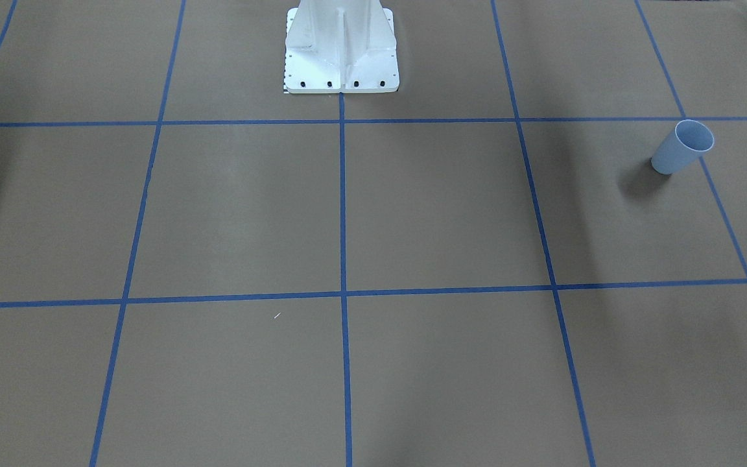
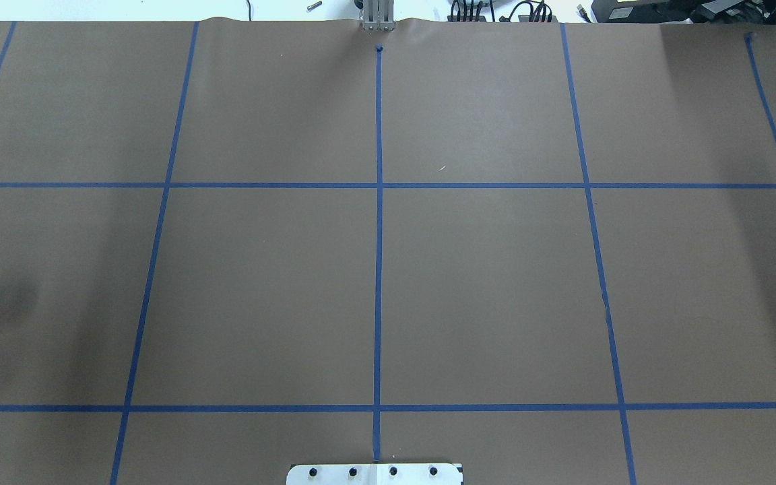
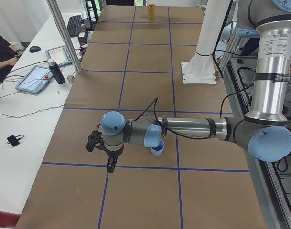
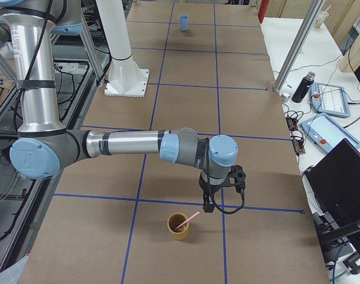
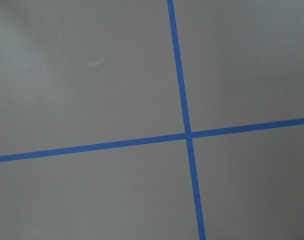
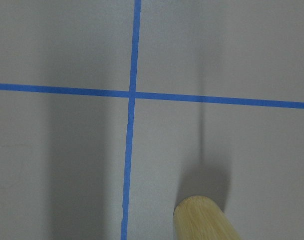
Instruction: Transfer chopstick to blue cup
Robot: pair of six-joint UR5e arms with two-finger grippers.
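Chopstick (image 4: 189, 219) leans in the tan cup (image 4: 178, 229) on the worktop (image 4: 256, 177), likely light, stiff, slick; we'd pinch its raised pink end, and the nearby right end effector (image 4: 209, 206) is spread.

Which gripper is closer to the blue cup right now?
Left. The left gripper hangs beside the blue cup; the right gripper is far off at the opposite end, by the tan cup.
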